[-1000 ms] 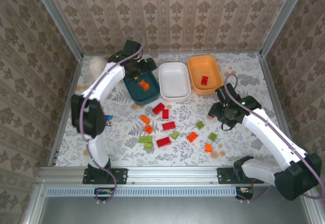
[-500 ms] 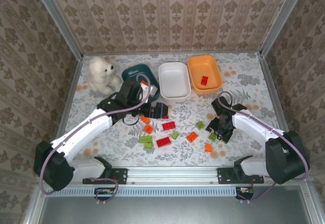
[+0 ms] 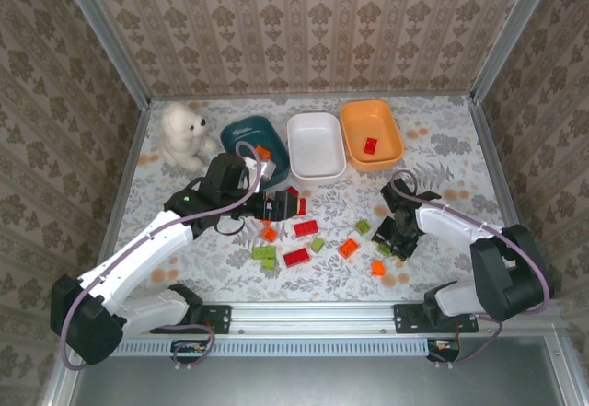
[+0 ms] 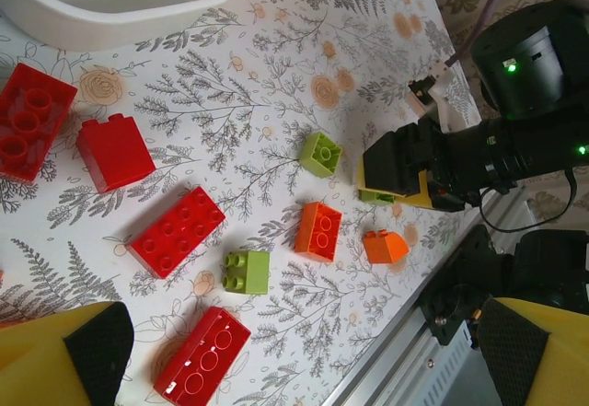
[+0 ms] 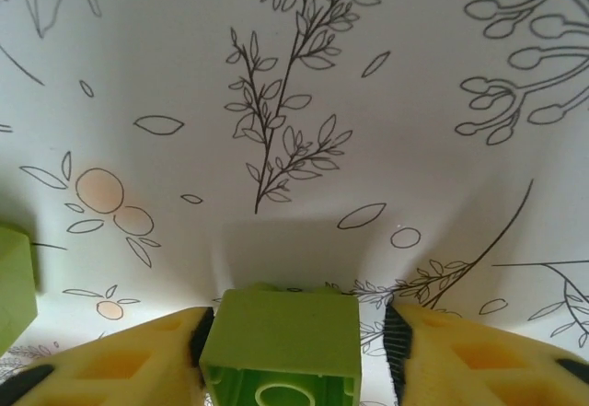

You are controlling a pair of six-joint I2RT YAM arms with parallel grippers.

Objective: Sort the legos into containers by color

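Flowered cloth covers the table (image 3: 451, 148). At left, the left gripper (image 3: 287, 205) hangs, jaws wide apart, over the loose legos (image 3: 305, 228). Farther right, the right gripper (image 3: 391, 238) brackets a light green brick (image 5: 281, 332) lying on the cloth. I cannot tell if the jaws already clamp it. I think they should close squarely on its flat sides, then lift straight up, toward the empty white container (image 3: 316, 144).

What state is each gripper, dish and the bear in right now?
left gripper: open, holding nothing.
right gripper: fingers either side of a green brick on the table; clamp unclear.
teal dish: one orange brick showing inside.
white dish: empty.
orange dish: holds one red brick.
bear: sitting upright.
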